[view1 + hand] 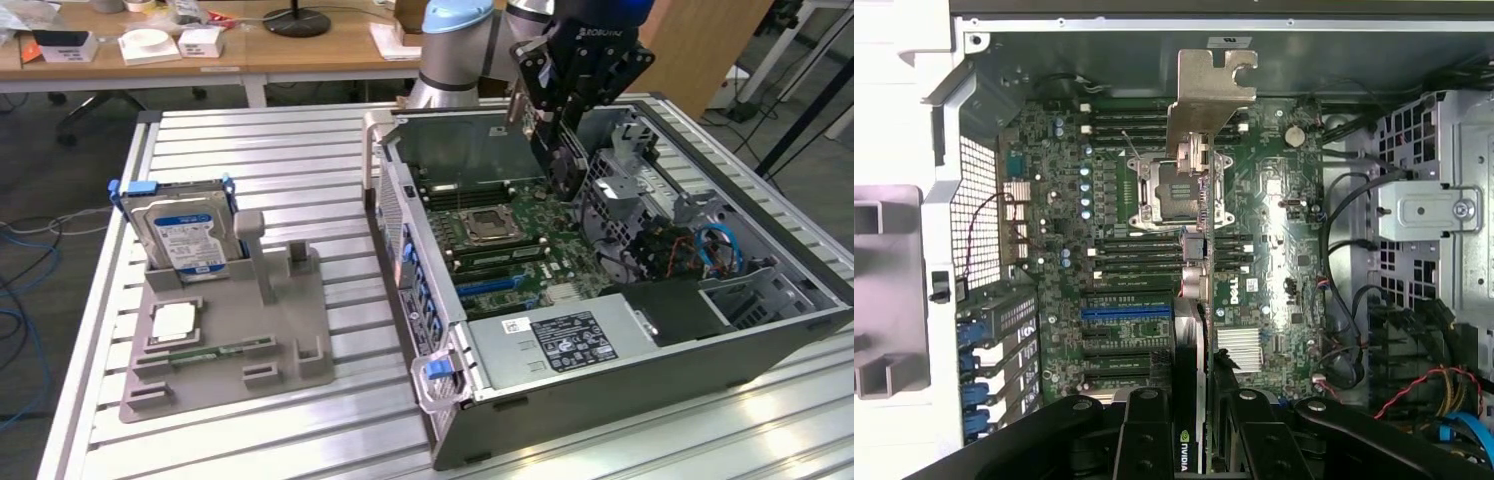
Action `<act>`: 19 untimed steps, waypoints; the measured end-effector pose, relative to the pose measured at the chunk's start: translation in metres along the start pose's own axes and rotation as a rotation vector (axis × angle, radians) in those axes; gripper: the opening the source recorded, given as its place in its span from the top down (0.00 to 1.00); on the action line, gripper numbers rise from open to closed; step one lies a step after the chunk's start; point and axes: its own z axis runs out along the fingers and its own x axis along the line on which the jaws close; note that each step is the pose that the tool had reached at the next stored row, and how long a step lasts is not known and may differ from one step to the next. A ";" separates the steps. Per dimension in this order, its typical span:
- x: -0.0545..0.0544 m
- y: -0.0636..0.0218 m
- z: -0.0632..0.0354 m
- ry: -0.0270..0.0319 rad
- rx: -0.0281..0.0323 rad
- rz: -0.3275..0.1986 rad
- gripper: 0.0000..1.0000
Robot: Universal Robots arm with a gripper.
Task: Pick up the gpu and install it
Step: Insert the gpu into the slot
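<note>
The gpu hangs edge-down over the open computer case, above the far part of the motherboard. My gripper is shut on it from above. In the wrist view the gpu appears edge-on, a thin dark card with its silver bracket at the far end. It stands over the CPU socket and memory slots. The black fingers of my gripper clamp both faces of the card. The blue expansion slot lies to one side of the card's line, apart from it.
A grey fixture on the slatted table holds the blue-labelled hard drive, a square chip and a green memory stick. Inside the case are a drive cage, cables and the power supply.
</note>
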 end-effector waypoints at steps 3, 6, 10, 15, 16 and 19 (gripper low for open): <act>0.000 0.0000 0.0000 0.0001 -0.0001 -0.002 0.74; 0.000 0.0000 0.0000 0.0002 -0.0002 -0.004 0.74; 0.000 0.0000 0.0000 0.0004 -0.0003 -0.008 0.74; 0.000 0.0000 0.0000 0.0006 -0.0006 -0.014 0.74; 0.000 0.0000 0.0000 0.0006 -0.0007 -0.015 0.74; 0.000 0.0000 0.0000 0.0008 -0.0008 -0.019 0.74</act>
